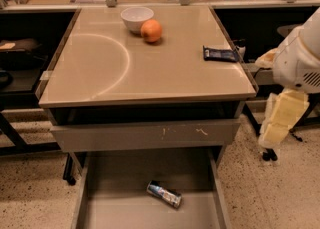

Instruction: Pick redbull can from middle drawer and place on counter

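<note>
The redbull can point(164, 194) lies on its side on the flat bottom of the open middle drawer point(100, 213), near the drawer's centre. The beige counter point(165, 73) with its pale arc mark is above it. My gripper point(278, 121) hangs at the right of the cabinet, beside the counter's right edge and somewhat higher than the counter top, well apart from the can. It holds nothing that I can see.
A white bowl point(136, 19) and an orange point(151, 30) sit at the back of the counter. A flat dark-blue snack packet point(218, 54) lies near its right edge. The grey drawer front with white scratches point(150, 134) is above the open drawer. Speckled floor lies on both sides.
</note>
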Available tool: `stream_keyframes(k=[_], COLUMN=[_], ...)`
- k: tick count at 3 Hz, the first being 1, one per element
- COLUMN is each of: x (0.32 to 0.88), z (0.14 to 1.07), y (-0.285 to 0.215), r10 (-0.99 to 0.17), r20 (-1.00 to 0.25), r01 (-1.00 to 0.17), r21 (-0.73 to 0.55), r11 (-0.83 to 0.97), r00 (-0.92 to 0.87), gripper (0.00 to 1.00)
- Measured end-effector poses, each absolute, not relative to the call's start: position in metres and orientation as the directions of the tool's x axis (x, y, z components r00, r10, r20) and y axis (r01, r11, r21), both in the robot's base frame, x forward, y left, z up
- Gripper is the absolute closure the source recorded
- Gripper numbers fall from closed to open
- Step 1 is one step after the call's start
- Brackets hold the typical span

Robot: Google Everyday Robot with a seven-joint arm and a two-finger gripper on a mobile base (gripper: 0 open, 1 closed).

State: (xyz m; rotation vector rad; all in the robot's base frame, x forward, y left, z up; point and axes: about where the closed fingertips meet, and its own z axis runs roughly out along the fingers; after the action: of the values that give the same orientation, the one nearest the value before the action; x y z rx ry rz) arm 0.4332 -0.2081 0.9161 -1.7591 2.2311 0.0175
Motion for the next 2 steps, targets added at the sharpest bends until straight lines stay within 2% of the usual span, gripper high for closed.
stream_keyframes(k=[2], x=[0.425], z=[0.766], y=[-0.206], r10=[-0.939], r20=[-0.312], r01=[-0.977], r21=[-0.105], r11=[0.187], r00=[-0.146], gripper=[0.00])
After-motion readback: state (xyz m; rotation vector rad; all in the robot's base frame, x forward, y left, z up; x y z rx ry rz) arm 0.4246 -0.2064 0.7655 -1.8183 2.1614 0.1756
